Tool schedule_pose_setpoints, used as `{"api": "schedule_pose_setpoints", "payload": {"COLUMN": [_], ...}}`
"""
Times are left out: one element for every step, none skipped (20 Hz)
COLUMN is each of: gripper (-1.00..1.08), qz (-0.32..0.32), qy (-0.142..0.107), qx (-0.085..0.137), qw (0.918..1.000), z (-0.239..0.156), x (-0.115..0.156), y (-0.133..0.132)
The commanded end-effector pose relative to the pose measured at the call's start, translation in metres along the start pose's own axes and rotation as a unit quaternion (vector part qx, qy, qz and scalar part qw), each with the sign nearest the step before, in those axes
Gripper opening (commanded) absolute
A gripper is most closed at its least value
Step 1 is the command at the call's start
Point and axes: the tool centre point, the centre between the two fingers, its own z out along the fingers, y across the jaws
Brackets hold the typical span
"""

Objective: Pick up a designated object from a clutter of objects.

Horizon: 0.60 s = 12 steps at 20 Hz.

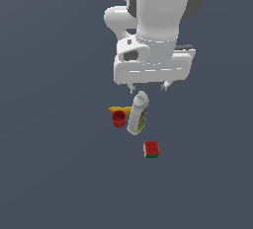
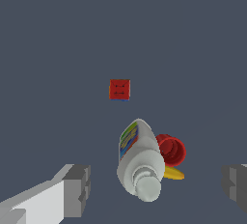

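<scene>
The small red-green cube [image 1: 151,149] lies alone on the dark floor, nearest the camera in the exterior view; it also shows in the wrist view [image 2: 119,89] with its red face up. The white bottle [image 1: 138,113] with a colourful label stands upright, with the small red cup [image 1: 118,119] and the yellow banana [image 1: 118,108] against it. My gripper [image 1: 147,88] hangs just above the bottle's cap, open and empty. In the wrist view its fingers [image 2: 77,189] stand wide apart on either side of the bottle [image 2: 137,162].
The cup [image 2: 171,149] and the banana [image 2: 173,173] sit on one side of the bottle in the wrist view. The floor is a plain dark surface.
</scene>
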Motion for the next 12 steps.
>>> {"api": "schedule_pose_setpoints", "payload": {"gripper": [1.00, 1.00, 1.00, 1.00, 1.00, 1.00, 1.00, 1.00, 1.00, 1.00, 1.00, 1.00], "qz": [0.002, 0.003, 0.003, 0.004, 0.005, 0.006, 0.008, 0.009, 0.010, 0.011, 0.012, 0.013], "qy": [-0.002, -0.003, -0.003, -0.004, -0.005, -0.006, -0.007, -0.008, -0.009, -0.010, -0.011, -0.012], "qx": [0.000, -0.001, -0.001, -0.001, -0.001, -0.002, -0.002, -0.002, -0.002, -0.003, -0.003, -0.003], "qw": [1.0000, 1.0000, 1.0000, 1.0000, 1.0000, 1.0000, 0.9999, 0.9999, 0.9999, 0.9999, 0.9999, 0.9998], "z": [0.012, 0.018, 0.024, 0.030, 0.038, 0.046, 0.054, 0.063, 0.073, 0.082, 0.092, 0.102], "x": [0.007, 0.011, 0.014, 0.018, 0.022, 0.026, 0.030, 0.035, 0.039, 0.043, 0.047, 0.050], "y": [-0.001, -0.002, -0.003, -0.004, -0.004, -0.005, -0.006, -0.008, -0.009, -0.010, -0.011, -0.013]}}
